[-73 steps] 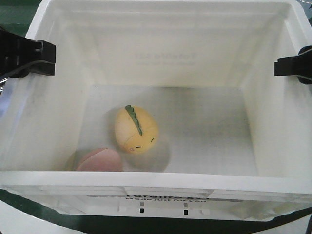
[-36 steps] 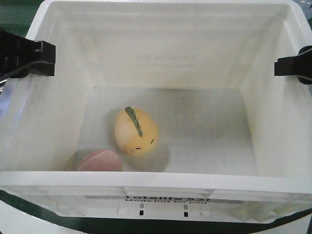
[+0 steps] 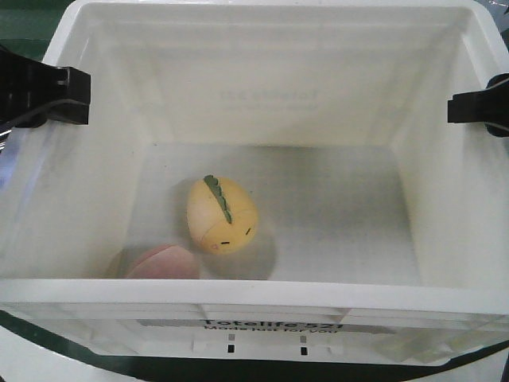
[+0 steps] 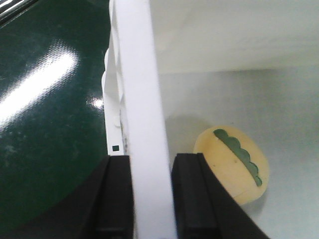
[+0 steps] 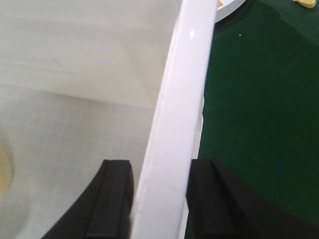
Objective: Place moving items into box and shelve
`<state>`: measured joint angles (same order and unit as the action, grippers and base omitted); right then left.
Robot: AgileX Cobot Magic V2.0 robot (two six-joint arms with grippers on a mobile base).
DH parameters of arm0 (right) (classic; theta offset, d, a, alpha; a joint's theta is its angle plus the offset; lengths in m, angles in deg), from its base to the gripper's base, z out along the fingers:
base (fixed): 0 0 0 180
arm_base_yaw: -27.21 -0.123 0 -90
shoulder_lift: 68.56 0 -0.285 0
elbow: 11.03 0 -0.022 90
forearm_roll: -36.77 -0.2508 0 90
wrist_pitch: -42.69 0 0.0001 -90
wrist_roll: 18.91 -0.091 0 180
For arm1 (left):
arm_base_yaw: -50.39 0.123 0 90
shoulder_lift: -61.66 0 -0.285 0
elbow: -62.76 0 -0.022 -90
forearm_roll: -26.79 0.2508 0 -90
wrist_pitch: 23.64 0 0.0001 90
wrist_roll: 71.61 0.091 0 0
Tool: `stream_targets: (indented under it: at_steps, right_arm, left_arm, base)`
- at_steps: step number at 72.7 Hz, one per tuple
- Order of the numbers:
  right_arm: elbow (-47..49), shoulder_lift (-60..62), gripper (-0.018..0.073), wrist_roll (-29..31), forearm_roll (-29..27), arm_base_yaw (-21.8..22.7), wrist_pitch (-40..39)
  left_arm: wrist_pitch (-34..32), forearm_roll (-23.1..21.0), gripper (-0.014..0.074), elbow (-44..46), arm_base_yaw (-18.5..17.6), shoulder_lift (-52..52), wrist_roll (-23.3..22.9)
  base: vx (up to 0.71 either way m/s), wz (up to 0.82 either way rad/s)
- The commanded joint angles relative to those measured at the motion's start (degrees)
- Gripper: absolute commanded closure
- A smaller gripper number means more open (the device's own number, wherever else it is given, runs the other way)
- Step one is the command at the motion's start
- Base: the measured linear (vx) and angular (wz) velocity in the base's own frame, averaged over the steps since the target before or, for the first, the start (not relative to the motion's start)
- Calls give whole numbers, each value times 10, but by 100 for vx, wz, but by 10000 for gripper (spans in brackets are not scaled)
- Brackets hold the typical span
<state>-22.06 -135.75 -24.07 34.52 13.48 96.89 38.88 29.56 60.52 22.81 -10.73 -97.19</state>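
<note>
The box (image 3: 262,293), a large white tote with black print on its near rim, fills the front view. On its floor lie the two moving items: a yellow egg shape with a green scalloped stripe (image 3: 222,215) and, at the near left corner, a brownish-pink disc (image 3: 163,263) half hidden by the rim. My left gripper (image 3: 67,95) is shut on the box's left wall. My right gripper (image 3: 469,107) is shut on the right wall. In the left wrist view the left gripper (image 4: 149,169) straddles the rim (image 4: 137,74), with the egg (image 4: 234,164) just inside. The right gripper (image 5: 159,174) pinches the rim (image 5: 187,74).
A glossy dark green surface (image 4: 50,124) lies outside the box on the left and also on the right (image 5: 259,99). A white rounded edge (image 5: 229,6) and a small yellow piece (image 5: 305,2) show at the far right corner of the right wrist view.
The box's near rim and both items sit in about the same place in the front view as a second ago. Both grippers keep their hold on the walls.
</note>
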Motion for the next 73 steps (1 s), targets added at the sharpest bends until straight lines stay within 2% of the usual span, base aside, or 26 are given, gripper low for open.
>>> stream_targets:
  at_steps: [1,73]
  right_arm:
    - [22,15,565,3,38,5,-65]
    - [22,15,565,3,38,5,-65]
  left_arm:
    - [-60,30,602,22,2,22,1]
    - [-60,30,602,22,2,22,1]
  base:
    - [0,0]
    - [-7,2]
